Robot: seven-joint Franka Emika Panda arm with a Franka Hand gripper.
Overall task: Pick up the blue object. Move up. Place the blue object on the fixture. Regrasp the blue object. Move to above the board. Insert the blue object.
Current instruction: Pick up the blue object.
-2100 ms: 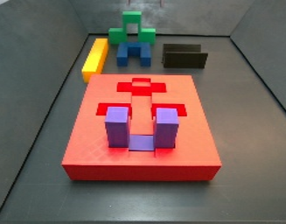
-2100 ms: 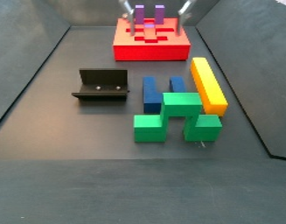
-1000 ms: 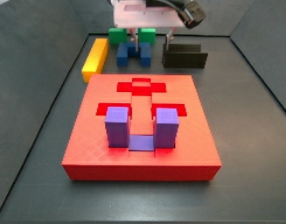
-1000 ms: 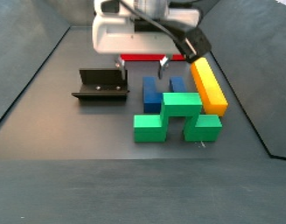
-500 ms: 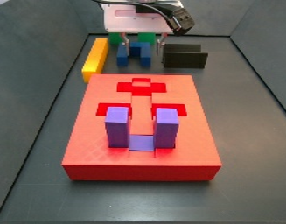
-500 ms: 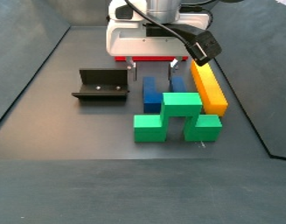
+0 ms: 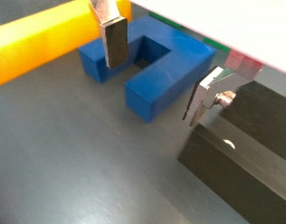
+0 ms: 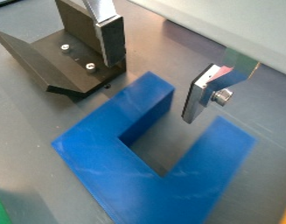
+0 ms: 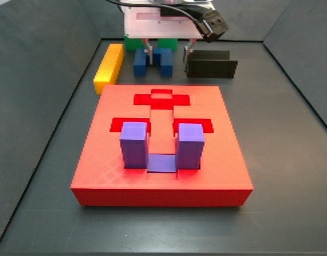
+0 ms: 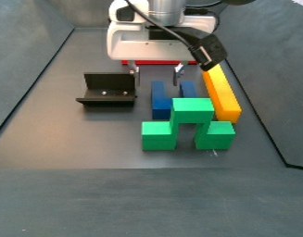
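Upper centre of a side view, we log the gripper (image 10: pixel 158 67), silver-plate fingers apart, poised above the small royal-blue U-shaped block (image 10: pixel 173 96) for pickup.

Came into view from above since two seconds back: end effector (image 10: pixel 160 67), then descended over the blue object (image 10: pixel 170 97). Now lower than half a second ago, fingers (image 7: pixel 114 42) spread and straddling the block (image 8: pixel 156 153), not clamped.
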